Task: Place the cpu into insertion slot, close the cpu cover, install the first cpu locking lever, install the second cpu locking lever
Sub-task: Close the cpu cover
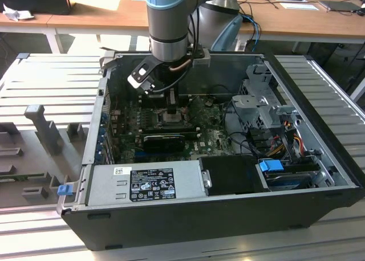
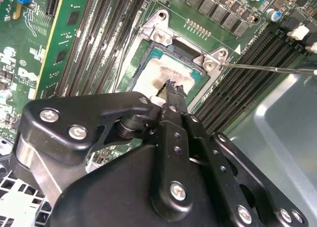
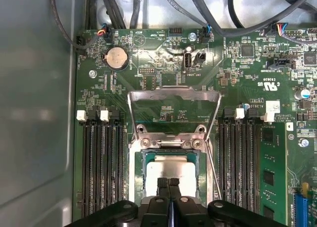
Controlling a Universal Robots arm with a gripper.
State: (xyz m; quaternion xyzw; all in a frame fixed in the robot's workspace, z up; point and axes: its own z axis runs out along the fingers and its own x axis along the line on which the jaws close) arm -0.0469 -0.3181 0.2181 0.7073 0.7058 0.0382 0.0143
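The cpu (image 3: 173, 166), a pale silver square smeared with paste, lies flat in the insertion slot (image 3: 139, 173) on the green motherboard. In the second wrist view the cpu (image 2: 166, 71) sits inside the same metal-edged slot (image 2: 144, 63). The cpu cover (image 3: 173, 94) stands hinged up at the far edge of the socket, its window open. A thin locking lever (image 2: 270, 67) sticks out sideways, unlatched. My gripper (image 3: 168, 181) (image 2: 173, 85) hangs shut right over the chip's near edge, its fingertips pressed together with nothing between them. In the exterior view the gripper (image 1: 170, 101) hangs over the socket inside the case.
Memory slots (image 3: 101, 162) (image 3: 242, 157) flank the socket on both sides. The grey case wall (image 3: 34, 113) rises close by. A power supply (image 1: 148, 181), a metal drive cage (image 1: 262, 101) and loose cables (image 1: 245, 137) fill the rest of the case.
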